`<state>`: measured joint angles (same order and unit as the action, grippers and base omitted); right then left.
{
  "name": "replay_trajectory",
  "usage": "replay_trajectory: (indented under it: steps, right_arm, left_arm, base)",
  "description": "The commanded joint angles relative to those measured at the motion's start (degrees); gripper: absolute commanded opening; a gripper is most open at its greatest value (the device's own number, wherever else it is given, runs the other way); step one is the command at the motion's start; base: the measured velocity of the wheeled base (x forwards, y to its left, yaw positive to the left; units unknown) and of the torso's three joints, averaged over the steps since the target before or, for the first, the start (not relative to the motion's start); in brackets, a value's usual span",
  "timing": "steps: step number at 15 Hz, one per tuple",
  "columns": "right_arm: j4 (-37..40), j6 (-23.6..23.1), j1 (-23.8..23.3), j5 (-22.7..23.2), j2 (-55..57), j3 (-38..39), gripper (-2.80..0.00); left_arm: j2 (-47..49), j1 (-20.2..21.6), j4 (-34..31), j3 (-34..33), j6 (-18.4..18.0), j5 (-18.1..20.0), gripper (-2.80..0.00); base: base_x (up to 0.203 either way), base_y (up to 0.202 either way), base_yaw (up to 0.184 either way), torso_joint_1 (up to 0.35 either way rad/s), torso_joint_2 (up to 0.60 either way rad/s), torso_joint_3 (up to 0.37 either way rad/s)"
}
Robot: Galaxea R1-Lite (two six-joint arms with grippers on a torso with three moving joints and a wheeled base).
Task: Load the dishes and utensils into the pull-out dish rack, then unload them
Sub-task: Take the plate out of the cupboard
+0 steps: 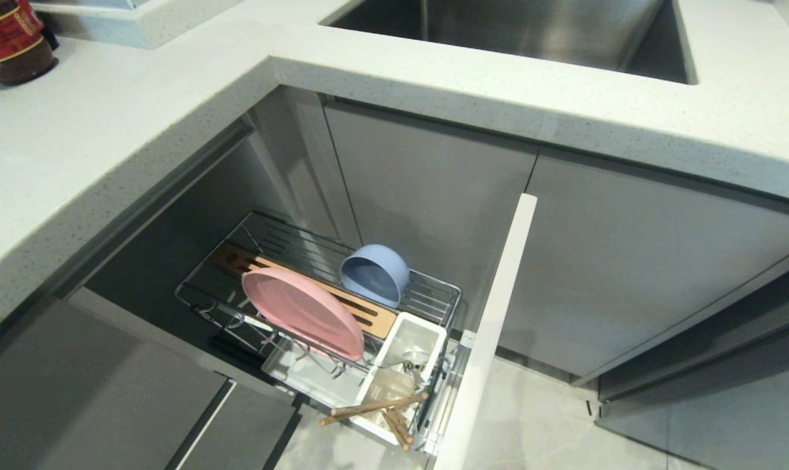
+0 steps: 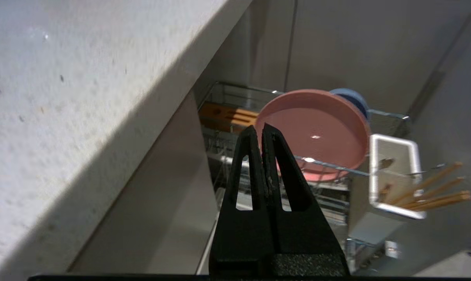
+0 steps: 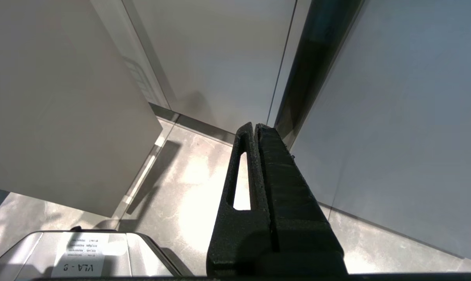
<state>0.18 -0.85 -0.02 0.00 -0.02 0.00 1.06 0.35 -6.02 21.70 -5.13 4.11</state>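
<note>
The pull-out dish rack (image 1: 427, 279) stands drawn out from under the counter, its tall white front panel (image 1: 492, 326) at the right. A salmon-pink plate (image 1: 303, 312) leans on edge against the slotted wood strip (image 1: 362, 313). Behind it a pale blue bowl (image 1: 375, 274) lies on its side. Wooden chopsticks (image 1: 375, 408) stick out of the white cutlery cup (image 1: 401, 365); a silver spoon (image 1: 411, 360) lies in it too. My left gripper (image 2: 260, 130) is shut and empty, well back from the plate (image 2: 317, 132) and the chopsticks (image 2: 434, 191). My right gripper (image 3: 255, 127) is shut, parked over the floor.
The speckled white counter (image 1: 107, 163) overhangs the rack on the left and back. A steel sink (image 1: 518, 32) is set in it. A dark jar (image 1: 12, 39) stands at the far left corner. Grey cabinet doors (image 1: 629, 261) flank the rack; tiled floor (image 1: 538, 424) lies below.
</note>
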Motion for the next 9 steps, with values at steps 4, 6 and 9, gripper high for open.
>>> replay_trajectory:
  steps: [4, 6, 9]
  right_arm:
    - [-0.01, -0.03, 0.02, 0.00, 0.02, 0.00, -2.80]
    - [-0.01, -0.03, 0.02, -0.03, 0.02, 0.00, -2.80]
    - [-0.01, -0.03, -0.07, 0.00, 0.02, 0.00, -2.80]
  left_arm:
    - [-1.14, 0.08, 15.37, -19.39, -2.68, -3.25, -2.80]
    - [-1.14, 0.09, 14.72, -21.87, -2.37, -3.27, -2.80]
    - [-1.14, -0.14, 4.00, -21.11, -1.49, -1.36, -2.80]
  base:
    - [0.000, 0.000, 0.000, 0.000, 0.00, 0.000]
    - [0.000, 0.000, 0.000, 0.000, 0.00, 0.000]
    - [0.000, 0.000, 0.000, 0.000, 0.00, 0.000]
